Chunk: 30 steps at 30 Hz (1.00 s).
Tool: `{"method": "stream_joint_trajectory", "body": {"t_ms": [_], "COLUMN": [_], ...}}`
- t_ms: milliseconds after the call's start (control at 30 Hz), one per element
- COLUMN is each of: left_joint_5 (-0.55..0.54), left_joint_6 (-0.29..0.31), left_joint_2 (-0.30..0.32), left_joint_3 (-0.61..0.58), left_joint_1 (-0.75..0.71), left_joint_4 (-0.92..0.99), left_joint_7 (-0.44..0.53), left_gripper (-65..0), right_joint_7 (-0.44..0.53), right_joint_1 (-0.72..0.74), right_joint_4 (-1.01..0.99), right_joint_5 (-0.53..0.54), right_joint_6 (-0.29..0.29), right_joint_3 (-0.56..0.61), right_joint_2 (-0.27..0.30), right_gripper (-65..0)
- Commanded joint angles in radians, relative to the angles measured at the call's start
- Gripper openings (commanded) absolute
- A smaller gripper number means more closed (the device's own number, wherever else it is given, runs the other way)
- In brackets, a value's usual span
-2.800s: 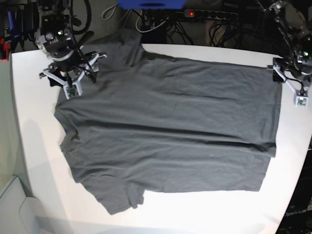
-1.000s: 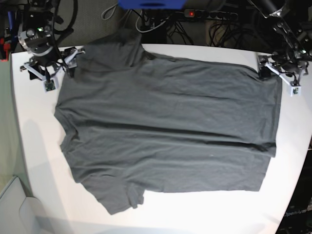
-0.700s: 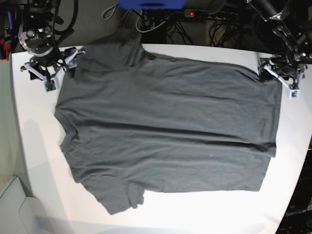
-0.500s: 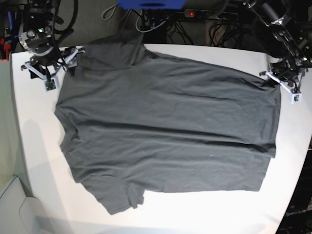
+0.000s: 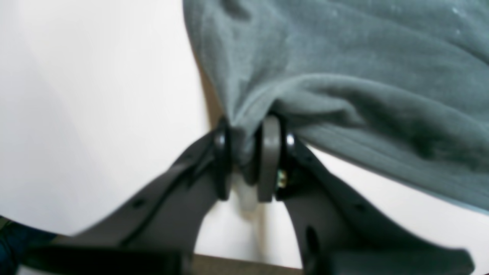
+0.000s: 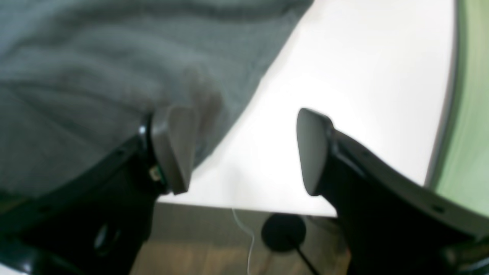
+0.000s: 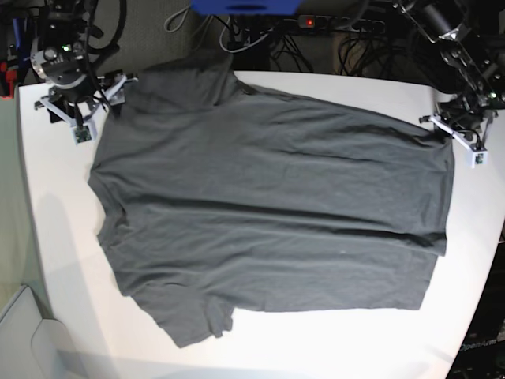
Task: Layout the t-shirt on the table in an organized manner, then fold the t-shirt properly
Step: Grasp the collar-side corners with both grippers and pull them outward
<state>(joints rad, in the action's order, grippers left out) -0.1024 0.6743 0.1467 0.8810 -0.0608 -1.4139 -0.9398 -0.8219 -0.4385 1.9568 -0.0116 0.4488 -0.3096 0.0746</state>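
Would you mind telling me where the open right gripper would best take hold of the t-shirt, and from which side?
Probably the cloth edge by the shoulder, approached from the table's far edge. The right gripper stands open there, one finger over the t-shirt, the other over bare table, so it straddles the edge. The left gripper already pinches the hem corner opposite.

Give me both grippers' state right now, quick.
Left gripper: shut on the t-shirt, pinching its edge.
Right gripper: open, holding nothing.
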Motion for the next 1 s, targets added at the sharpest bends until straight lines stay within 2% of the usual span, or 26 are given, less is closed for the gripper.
{"method": "stream_joint_trajectory", "body": {"t_ms": [0,100,167,300,633,867,967], "left_joint_5": [0.010,0.011,0.011,0.011,0.011,0.011,0.011], "left_joint_6": [0.000,0.000,0.000,0.000,0.000,0.000,0.000], "left_joint_2": [0.009,0.009,0.009,0.009,0.009,0.009,0.009], "left_joint_3": [0.000,-0.001,-0.001,-0.001,-0.001,-0.001,-0.001], "left_joint_1": [-0.003,-0.003,-0.004,-0.004,-0.004,-0.006,-0.012], "left_joint_4": [-0.011,-0.011,-0.011,-0.012,-0.012,-0.012,-0.012], "left_joint_7": [-0.018,-0.018,-0.018,-0.020,-0.020,-0.020,-0.020], "left_gripper": [-54.3,-54.3,-54.3,-54.3,-54.3,-54.3,-54.3], "right_joint_7": [-0.003,-0.034,-0.032,-0.032,-0.023,-0.021,-0.020], "right_joint_1": [-0.001,0.002,0.002,0.008,0.042,0.043,0.045], "right_joint_4": [0.019,0.017,0.017,0.016,-0.112,-0.122,-0.124], "right_joint_5": [0.009,0.009,0.005,0.005,0.006,0.009,0.009], "right_joint_6": [0.011,0.110,0.149,0.150,0.150,0.150,0.150], "right_joint_3": [-0.006,-0.007,-0.027,-0.041,-0.041,-0.036,-0.035], "right_joint_2": [0.006,-0.019,-0.043,-0.066,-0.066,-0.066,-0.068], "right_gripper": [-22.1,-19.4,-18.1,-18.0,-18.2,-19.0,-26.7]}}
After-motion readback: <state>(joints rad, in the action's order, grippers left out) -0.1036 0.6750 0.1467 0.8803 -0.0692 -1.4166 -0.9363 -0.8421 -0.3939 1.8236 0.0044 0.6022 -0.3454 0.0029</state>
